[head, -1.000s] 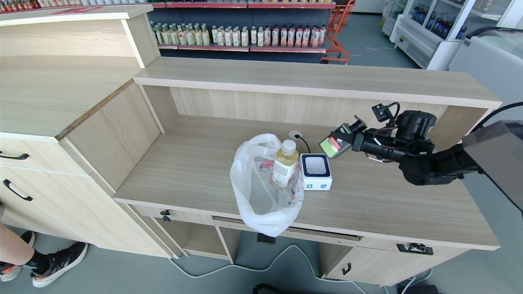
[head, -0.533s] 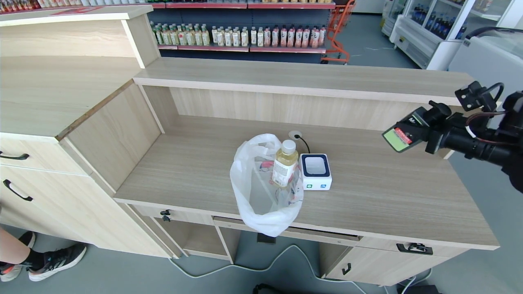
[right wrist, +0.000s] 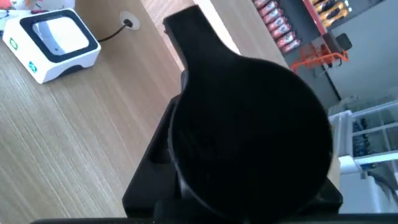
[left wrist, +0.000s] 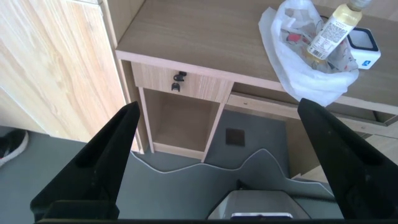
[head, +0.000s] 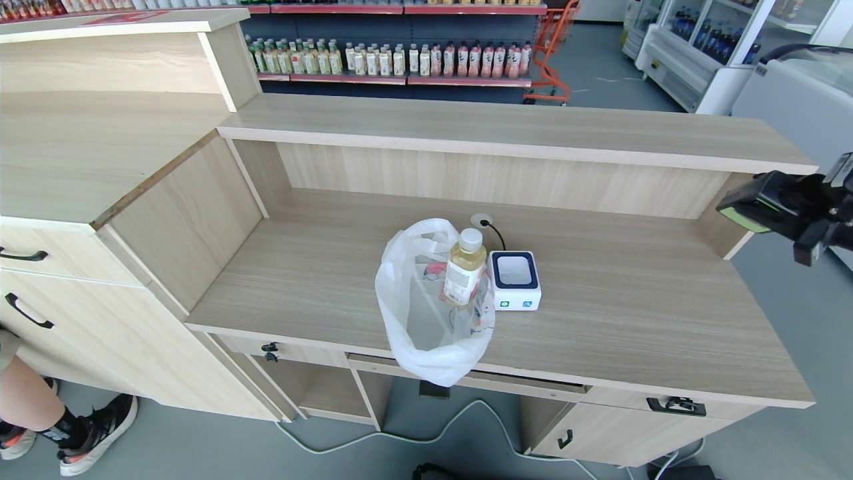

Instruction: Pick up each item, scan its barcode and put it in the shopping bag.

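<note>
Looking at the head view, you will find the right gripper at the far right edge of the frame, about mid-height, by the right end of the wooden counter. It is clamped on a small dark packet with a green edge, which sticks out toward the left of the picture. That packet sits well apart from the scanner, the white box with a dark window near the centre of the frame. Touching the scanner's left side is the white plastic shopping bag, its mouth open and its lower end drooping over the front edge of the counter. A bottle of pale yellow drink with a white cap stands upright inside the bag, on its right side, just beside the scanner. A black cable runs from the back of the scanner to a round grommet just above it in the frame. In your right wrist view a dark bulk hides the fingers, with the scanner in the upper left corner. In your left wrist view the left gripper holds nothing, its two black fingers spread wide across the lower frame. It hangs over the grey floor in front of the counter's open compartment, with the bag and bottle at the upper right.
</note>
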You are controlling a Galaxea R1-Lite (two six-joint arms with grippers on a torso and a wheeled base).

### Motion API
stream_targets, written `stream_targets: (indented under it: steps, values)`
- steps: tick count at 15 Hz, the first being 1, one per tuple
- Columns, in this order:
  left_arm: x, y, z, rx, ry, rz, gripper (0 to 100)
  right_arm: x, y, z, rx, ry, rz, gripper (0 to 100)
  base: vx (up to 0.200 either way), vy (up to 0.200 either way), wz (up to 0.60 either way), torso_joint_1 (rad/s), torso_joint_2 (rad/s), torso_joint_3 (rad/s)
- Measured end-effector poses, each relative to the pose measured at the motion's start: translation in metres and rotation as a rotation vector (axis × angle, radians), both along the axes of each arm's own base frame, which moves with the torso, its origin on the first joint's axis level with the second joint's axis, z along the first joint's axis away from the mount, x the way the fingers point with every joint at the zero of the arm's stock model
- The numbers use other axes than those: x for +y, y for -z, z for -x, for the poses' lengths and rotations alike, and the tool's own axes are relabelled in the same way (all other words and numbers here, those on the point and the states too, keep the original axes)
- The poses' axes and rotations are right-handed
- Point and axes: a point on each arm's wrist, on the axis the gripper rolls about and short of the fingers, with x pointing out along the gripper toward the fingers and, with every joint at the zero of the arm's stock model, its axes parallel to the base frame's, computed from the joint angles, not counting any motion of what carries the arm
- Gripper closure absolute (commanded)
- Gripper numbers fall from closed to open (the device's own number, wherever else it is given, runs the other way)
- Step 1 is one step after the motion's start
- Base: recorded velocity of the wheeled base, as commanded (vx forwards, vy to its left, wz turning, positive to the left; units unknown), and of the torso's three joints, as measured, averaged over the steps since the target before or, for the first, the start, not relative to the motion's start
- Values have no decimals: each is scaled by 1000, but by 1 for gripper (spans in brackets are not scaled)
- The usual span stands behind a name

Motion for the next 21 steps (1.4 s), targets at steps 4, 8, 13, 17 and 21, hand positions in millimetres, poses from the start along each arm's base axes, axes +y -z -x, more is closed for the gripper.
stream_targets:
  steps: [4, 8, 13, 17, 21]
  values:
    - [0, 0, 0, 0, 0, 0, 0, 6, -6, 6, -94, -111, 147, 100, 0, 0, 300, 2, 2, 1]
    - [0, 0, 0, 0, 0, 0, 0, 40, -11, 2, -105, -263, 121, 100, 0, 0, 450, 2, 2, 4]
    - [0, 0, 0, 0, 0, 0, 0, 119, -13, -2, 132, -562, -180, 100, 0, 0, 0, 0, 0, 0]
    - [0, 0, 0, 0, 0, 0, 0, 144, 20, -11, 361, -626, -255, 100, 0, 0, 0, 0, 0, 0]
    - [0, 0, 0, 0, 0, 0, 0, 149, 52, -29, 476, -616, -274, 100, 0, 0, 0, 0, 0, 0]
